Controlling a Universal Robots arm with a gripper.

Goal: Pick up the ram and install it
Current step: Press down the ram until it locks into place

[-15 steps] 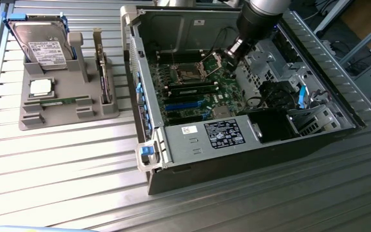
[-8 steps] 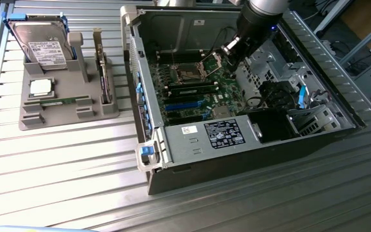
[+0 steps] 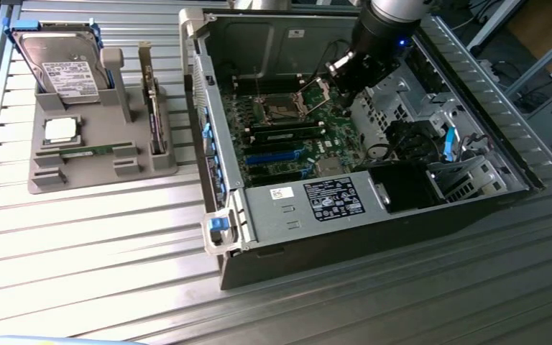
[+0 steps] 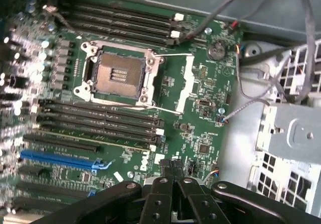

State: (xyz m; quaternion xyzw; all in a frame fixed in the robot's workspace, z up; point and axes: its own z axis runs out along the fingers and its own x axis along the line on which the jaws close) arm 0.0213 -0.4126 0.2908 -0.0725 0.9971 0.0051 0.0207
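Ram point(image 3: 89, 151) lies on the gray holder point(image 3: 103, 171), well apart from the closed gripper point(image 4: 173, 164).

Work surface point(image 3: 84, 237): ribbed grey metal, slats running across the exterior view, light glare on the near slats; two items rest directly on it, apart from each other. Toward the exterior view's left: moulded grey plastic parts holder point(image 3: 55, 176), sitting flat on the slats. Toward the exterior view's right: open grey metal desktop computer case point(image 3: 286, 215), lying on its side with the side panel off, interior facing up, blue plastic latch point(image 3: 218, 224) at its near corner; it is set at a slight angle to the slats.
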